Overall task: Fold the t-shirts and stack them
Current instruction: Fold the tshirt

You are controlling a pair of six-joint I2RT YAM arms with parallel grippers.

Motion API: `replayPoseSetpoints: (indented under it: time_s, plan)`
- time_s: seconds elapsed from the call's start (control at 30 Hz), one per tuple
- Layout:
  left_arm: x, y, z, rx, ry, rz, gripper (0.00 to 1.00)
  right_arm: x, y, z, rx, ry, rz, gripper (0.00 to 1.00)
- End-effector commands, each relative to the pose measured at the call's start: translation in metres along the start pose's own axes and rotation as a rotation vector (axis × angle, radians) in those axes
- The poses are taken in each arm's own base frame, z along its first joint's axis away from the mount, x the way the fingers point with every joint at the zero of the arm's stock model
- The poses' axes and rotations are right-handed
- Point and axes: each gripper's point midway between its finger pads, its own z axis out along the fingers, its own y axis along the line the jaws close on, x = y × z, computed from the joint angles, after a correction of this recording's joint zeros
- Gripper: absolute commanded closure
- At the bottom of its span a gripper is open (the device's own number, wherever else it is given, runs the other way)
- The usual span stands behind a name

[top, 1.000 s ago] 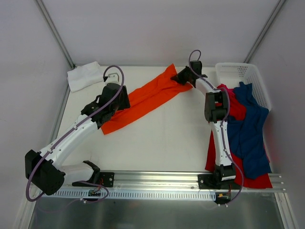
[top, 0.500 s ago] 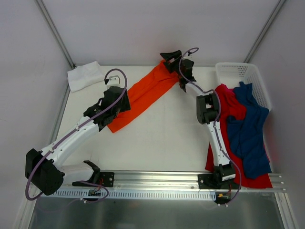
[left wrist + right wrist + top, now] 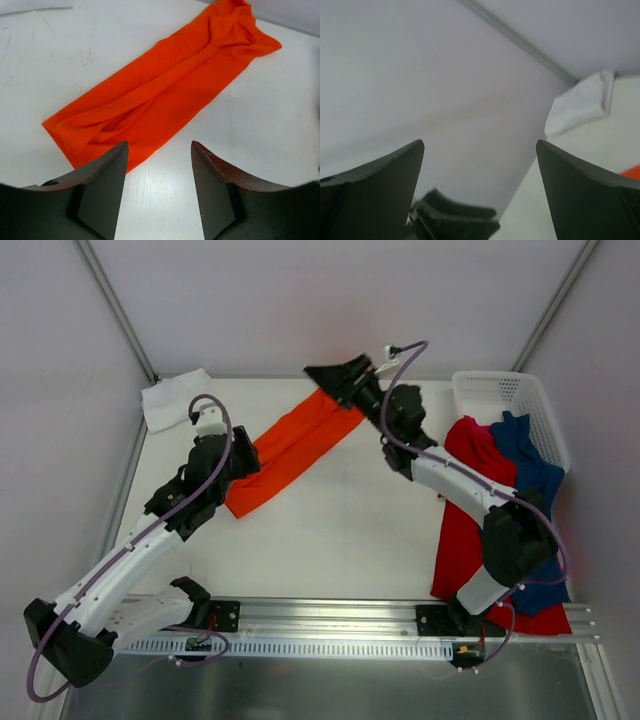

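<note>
The orange t-shirt [image 3: 292,447] [image 3: 165,90] lies folded into a long narrow strip, running diagonally across the back of the table. My left gripper [image 3: 243,462] [image 3: 159,145] hovers at the strip's near-left end, open, with only bare table between its fingers. Above the strip's far end my right gripper [image 3: 330,370] [image 3: 480,142] hangs raised, open wide and empty, facing the left wall. A folded white t-shirt [image 3: 175,398] [image 3: 582,102] rests in the back left corner. On the right, the red t-shirt [image 3: 465,510] and the dark blue t-shirt [image 3: 525,505] lie crumpled together.
A white perforated basket [image 3: 505,392] stands at the back right, with the red and blue cloth draped over its near rim. A metal rail [image 3: 330,625] runs along the near edge. Grey walls close in the back and both sides.
My right gripper opened, let go of the orange strip's far end, and rose and swung left. The left arm drew back a little towards the left, and the strip's far end shifted left.
</note>
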Motion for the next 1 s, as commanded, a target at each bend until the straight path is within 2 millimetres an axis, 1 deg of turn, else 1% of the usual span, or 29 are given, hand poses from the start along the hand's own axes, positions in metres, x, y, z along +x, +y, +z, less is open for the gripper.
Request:
replayPoseSetpoints:
  time_s: [0.0,0.03,0.07,0.1,0.13,0.17,0.2,0.23,0.27,0.3,0.37,0.47,0.5,0.53,0.57,0.63,0.67,0.7,0.73,0.77,0.8,0.83,0.87,0.9,0.97]
  plan:
    - [-0.012,0.005,-0.018,0.018,-0.077,-0.073,0.46,0.119,-0.096,-0.033,0.325,0.185,-0.026,0.01]
    - [-0.013,0.005,-0.021,0.031,-0.084,-0.087,0.46,0.141,-0.111,-0.043,0.387,0.229,-0.010,0.00]
    - [-0.011,0.006,-0.023,0.034,-0.084,-0.088,0.45,0.157,-0.120,-0.048,0.428,0.249,-0.001,0.01]
    - [-0.015,0.006,-0.030,0.057,-0.099,-0.094,0.45,0.186,-0.117,-0.053,0.437,0.297,0.019,0.01]
    - [-0.016,0.006,-0.034,0.068,-0.105,-0.092,0.45,0.206,-0.131,-0.060,0.482,0.326,0.023,0.01]
    - [-0.019,0.007,-0.039,0.081,-0.117,-0.092,0.44,0.225,-0.132,-0.063,0.502,0.332,0.021,0.01]
    - [-0.017,0.007,-0.042,0.093,-0.111,-0.078,0.44,0.236,-0.134,-0.065,0.515,0.339,0.035,0.01]
    - [-0.018,0.007,-0.044,0.101,-0.112,-0.072,0.44,0.251,-0.144,-0.070,0.547,0.356,0.039,0.01]
    - [-0.019,0.007,-0.047,0.107,-0.112,-0.068,0.43,0.258,-0.146,-0.070,0.561,0.356,0.041,0.01]
    - [-0.020,0.008,-0.050,0.112,-0.114,-0.065,0.43,0.271,-0.144,-0.073,0.570,0.370,0.057,0.01]
    - [-0.017,0.010,-0.054,0.113,-0.100,-0.054,0.43,0.286,-0.151,-0.080,0.613,0.381,0.054,0.01]
    - [-0.016,0.017,-0.064,0.118,-0.112,-0.060,0.43,0.316,-0.145,-0.090,0.628,0.419,0.047,0.01]
    - [-0.015,0.018,-0.065,0.116,-0.112,-0.062,0.43,0.322,-0.141,-0.089,0.623,0.427,0.049,0.01]
    - [-0.011,0.021,-0.065,0.112,-0.108,-0.059,0.43,0.327,-0.141,-0.089,0.630,0.435,0.056,0.01]
    - [-0.011,0.023,-0.068,0.114,-0.115,-0.064,0.42,0.340,-0.144,-0.092,0.641,0.461,0.052,0.01]
    - [-0.007,0.025,-0.070,0.115,-0.110,-0.065,0.42,0.353,-0.137,-0.088,0.639,0.485,0.058,0.01]
    - [-0.007,0.026,-0.071,0.115,-0.109,-0.066,0.42,0.362,-0.144,-0.090,0.654,0.498,0.056,0.00]
    - [-0.005,0.026,-0.071,0.115,-0.105,-0.064,0.42,0.366,-0.139,-0.084,0.645,0.501,0.064,0.01]
    - [-0.006,0.027,-0.072,0.117,-0.109,-0.068,0.42,0.373,-0.137,-0.083,0.642,0.511,0.068,0.01]
    - [-0.006,0.028,-0.073,0.115,-0.106,-0.065,0.42,0.383,-0.145,-0.085,0.659,0.527,0.068,0.01]
    - [-0.006,0.027,-0.074,0.119,-0.106,-0.068,0.42,0.387,-0.145,-0.083,0.659,0.531,0.071,0.00]
    - [-0.007,0.028,-0.076,0.119,-0.109,-0.070,0.42,0.390,-0.140,-0.076,0.644,0.528,0.076,0.00]
    - [-0.006,0.029,-0.076,0.119,-0.106,-0.067,0.42,0.394,-0.141,-0.076,0.648,0.529,0.087,0.01]
    - [-0.006,0.029,-0.076,0.117,-0.107,-0.066,0.42,0.398,-0.147,-0.078,0.660,0.533,0.090,0.01]
    - [-0.005,0.030,-0.078,0.118,-0.110,-0.069,0.41,0.401,-0.149,-0.076,0.663,0.530,0.104,0.01]
